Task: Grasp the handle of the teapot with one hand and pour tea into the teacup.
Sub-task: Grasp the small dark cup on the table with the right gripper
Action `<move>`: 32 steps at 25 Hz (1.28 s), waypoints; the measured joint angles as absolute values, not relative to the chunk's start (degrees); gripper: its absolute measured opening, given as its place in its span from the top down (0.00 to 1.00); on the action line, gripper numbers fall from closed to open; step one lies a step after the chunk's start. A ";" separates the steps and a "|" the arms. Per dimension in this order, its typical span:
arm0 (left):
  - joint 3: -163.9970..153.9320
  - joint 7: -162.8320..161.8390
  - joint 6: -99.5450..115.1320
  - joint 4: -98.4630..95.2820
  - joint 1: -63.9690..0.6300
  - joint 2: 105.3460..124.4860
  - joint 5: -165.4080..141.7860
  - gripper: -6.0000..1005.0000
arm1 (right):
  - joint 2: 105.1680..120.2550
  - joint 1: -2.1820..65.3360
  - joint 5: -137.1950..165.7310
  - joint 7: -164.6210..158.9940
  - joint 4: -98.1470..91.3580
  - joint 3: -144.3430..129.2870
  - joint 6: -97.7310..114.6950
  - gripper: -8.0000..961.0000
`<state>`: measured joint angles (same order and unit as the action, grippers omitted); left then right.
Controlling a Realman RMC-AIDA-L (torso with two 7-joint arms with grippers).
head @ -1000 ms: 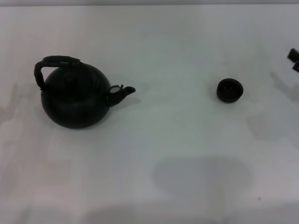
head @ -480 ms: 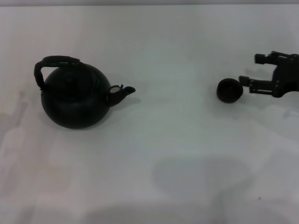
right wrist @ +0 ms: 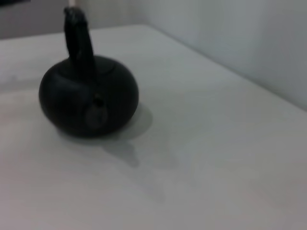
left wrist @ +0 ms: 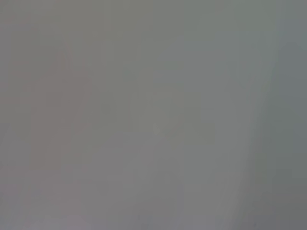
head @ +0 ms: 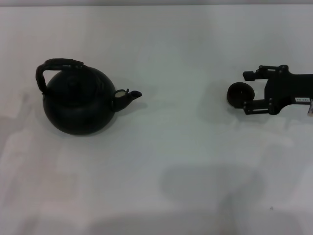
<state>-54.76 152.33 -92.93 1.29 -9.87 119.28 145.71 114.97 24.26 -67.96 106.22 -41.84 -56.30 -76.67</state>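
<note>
Teapot (head: 78, 100): black, round, upright on the white tabletop (head: 166, 147), at the head view's left. This is the landmark for every place given below.

Handle (head: 55, 66): dark arch standing over the teapot's lid, its thicker section at the crown. Nothing touches it.

Spout (head: 128, 95): short, on the teapot's side that faces the teacup.

Teacup (head: 239, 94): small, dark, handleless, upright on the tabletop well to the right of the teapot, roughly level with the spout.

Right gripper (head: 249, 92): reaches in from the right edge, on the far side of the teacup from the teapot. Its fingers (head: 256, 109) are spread wide, one on either side of the cup's outer half; they appear to be near or just touching it, but contact cannot be made out.

Right wrist view: teapot (right wrist: 88, 100) seen across the tabletop (right wrist: 216, 158), handle (right wrist: 79, 40) upright.

Left gripper: not visible; the left wrist view gives only a plain grey field.
</note>
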 joint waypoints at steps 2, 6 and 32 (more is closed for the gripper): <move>-54.76 152.33 -93.03 1.27 -9.96 119.26 145.71 0.16 | 115.08 24.68 -66.95 106.21 -42.00 -56.81 -76.42 0.13; -54.76 152.36 -93.82 1.27 -10.05 119.19 145.64 0.16 | 115.13 25.23 -66.44 106.33 -42.03 -57.09 -75.74 0.13; -54.75 152.75 -94.16 1.67 -9.93 119.29 145.63 0.16 | 115.20 27.50 -64.47 108.16 -41.48 -62.37 -67.54 0.13</move>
